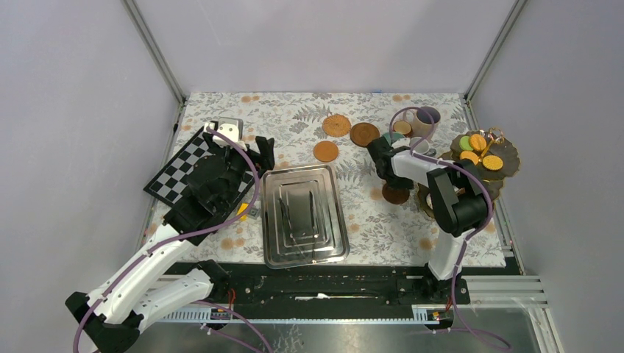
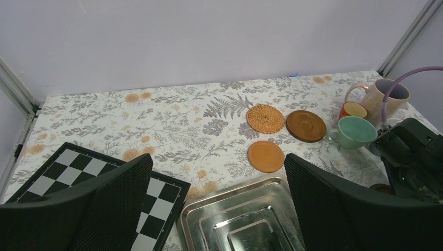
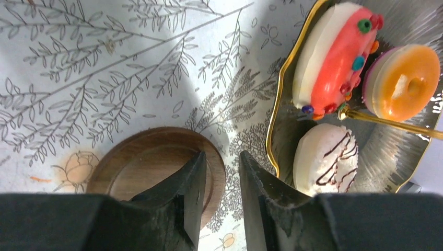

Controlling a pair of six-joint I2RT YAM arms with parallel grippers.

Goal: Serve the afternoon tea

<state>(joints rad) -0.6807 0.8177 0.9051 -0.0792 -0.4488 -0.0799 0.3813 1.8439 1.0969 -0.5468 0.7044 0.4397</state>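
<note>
The teal mug (image 2: 354, 132) stands beside a dark coaster (image 2: 306, 125) (tray (image 2: 235, 196) nearer).

Plain grey walls (image 1: 309, 44), floral tablecloth (image 1: 294, 121), aluminium corner posts (image 1: 154, 50).

Black-and-white checked chessboard (image 2: 78, 175), grey floral tablecloth (image 2: 172, 117), teal mug (image 2: 356, 132), dark brown coaster (image 3: 138, 162).

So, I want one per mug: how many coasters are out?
4. Three sit together far mid-table: woven coaster, dark coaster, tan coaster. The fourth coaster lies below the right gripper. More may hide behind the right arm.
</note>
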